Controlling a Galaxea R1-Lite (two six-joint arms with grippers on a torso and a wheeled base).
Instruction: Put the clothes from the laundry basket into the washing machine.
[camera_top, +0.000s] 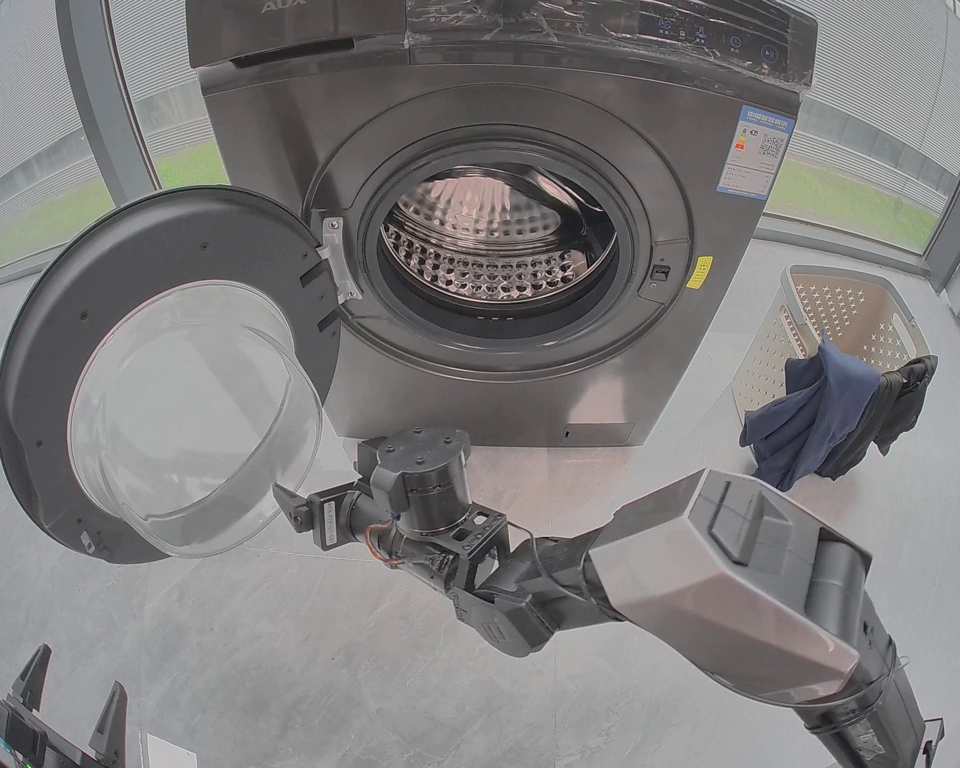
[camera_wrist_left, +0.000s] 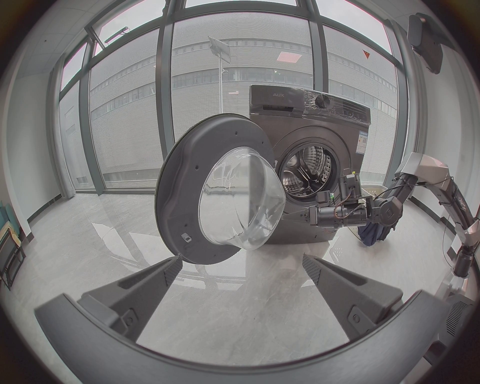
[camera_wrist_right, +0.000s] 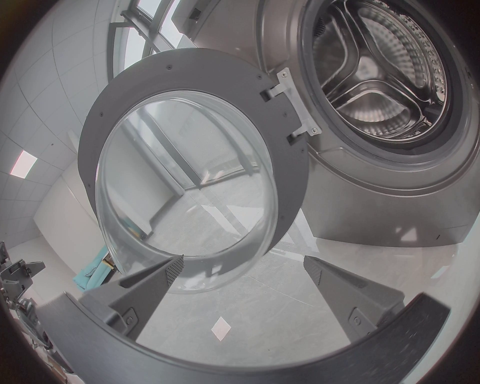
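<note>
1. The right gripper (camera_top: 292, 505) is found spread and empty beside the rim of the open door (camera_top: 150, 245); the left gripper (camera_top: 70, 695) is spread, near left
2. The clothes (camera_top: 815, 415) are draped over the laundry basket (camera_top: 850, 300), right of the washing machine (camera_top: 560, 400)
3. It is judged that the right arm should be swung clear of the door, and a hanging fold pinched
4. A glossy pale floor (camera_top: 300, 650) and glazed walls (camera_top: 40, 130) are noted
</note>
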